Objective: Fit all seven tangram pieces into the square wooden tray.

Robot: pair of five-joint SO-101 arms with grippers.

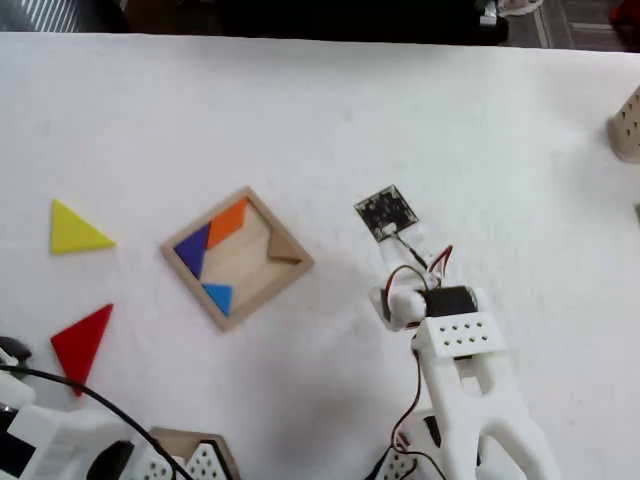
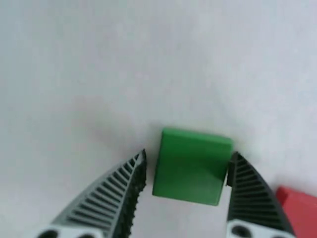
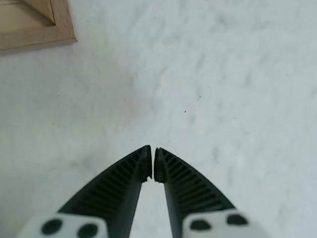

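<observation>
A: How is the square wooden tray (image 1: pixel 195 292) looking?

B: It is sitting turned like a diamond on the white table (image 1: pixel 450 130), left of centre. It is showing a pale wood rim and a partly bare floor. An orange piece (image 1: pixel 229 221) and a dark blue piece (image 1: pixel 192 250) are lying side by side along its upper left edge, and a light blue triangle (image 1: pixel 218 296) is filling its lower corner.

A: And the loose pieces?

B: A yellow triangle (image 1: pixel 73 230) and a red triangle (image 1: pixel 83 343) are lying well to the tray's left. A green square (image 2: pixel 190 166) is lying flat between the fingers of the left gripper (image 2: pixel 188 157).

A: Is it gripping it?

B: No, the jaws are standing wide. One finger is touching the square's edge and the other is standing apart from it.

A: The right gripper (image 3: pixel 153 151)?

B: It is hanging over bare table near the tray's corner, tips pressed together and holding nothing.
</observation>
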